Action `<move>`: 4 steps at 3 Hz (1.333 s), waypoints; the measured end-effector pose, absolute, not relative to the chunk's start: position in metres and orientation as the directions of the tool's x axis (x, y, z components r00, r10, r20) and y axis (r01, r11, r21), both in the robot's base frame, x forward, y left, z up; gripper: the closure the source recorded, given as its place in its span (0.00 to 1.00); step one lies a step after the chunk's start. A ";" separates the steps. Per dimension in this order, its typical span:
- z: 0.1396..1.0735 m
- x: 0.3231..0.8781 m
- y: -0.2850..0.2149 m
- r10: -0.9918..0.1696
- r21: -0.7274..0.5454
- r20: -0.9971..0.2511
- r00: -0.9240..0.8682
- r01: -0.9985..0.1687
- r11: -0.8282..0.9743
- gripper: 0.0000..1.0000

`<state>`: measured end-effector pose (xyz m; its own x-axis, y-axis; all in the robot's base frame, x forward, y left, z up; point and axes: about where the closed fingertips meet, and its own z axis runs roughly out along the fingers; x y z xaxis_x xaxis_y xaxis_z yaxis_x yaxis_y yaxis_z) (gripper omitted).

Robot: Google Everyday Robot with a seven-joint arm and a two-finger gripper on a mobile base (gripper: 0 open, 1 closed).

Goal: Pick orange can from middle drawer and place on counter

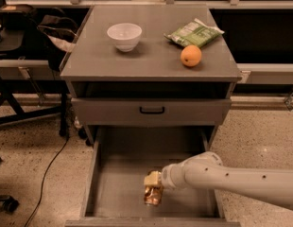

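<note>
The orange can (152,197), a wrinkly copper-coloured drink can, is in the open middle drawer (119,183), near the middle of its front. My gripper (153,188) reaches in from the right on a white arm (231,178) and is shut on the top of the can, holding it roughly upright clear of the drawer bottom. The counter (151,60) is the grey cabinet top above the drawers.
On the counter stand a white bowl (124,35), a green snack bag (193,32) and a round orange fruit (191,56). A shut drawer front with a black handle (152,110) sits above the open drawer. A chair and dark bag (54,30) are at left, with a cable (47,174) on the floor.
</note>
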<state>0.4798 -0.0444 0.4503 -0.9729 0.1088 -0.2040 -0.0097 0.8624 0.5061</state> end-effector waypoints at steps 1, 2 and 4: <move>0.532 0.518 -0.042 0.126 0.621 -0.214 -0.969 -0.036 0.783 1.00; 0.570 0.518 -0.049 -0.045 0.580 -0.272 -0.961 -0.201 0.789 1.00; 0.562 0.501 -0.053 -0.155 0.549 -0.259 -0.953 -0.277 0.788 1.00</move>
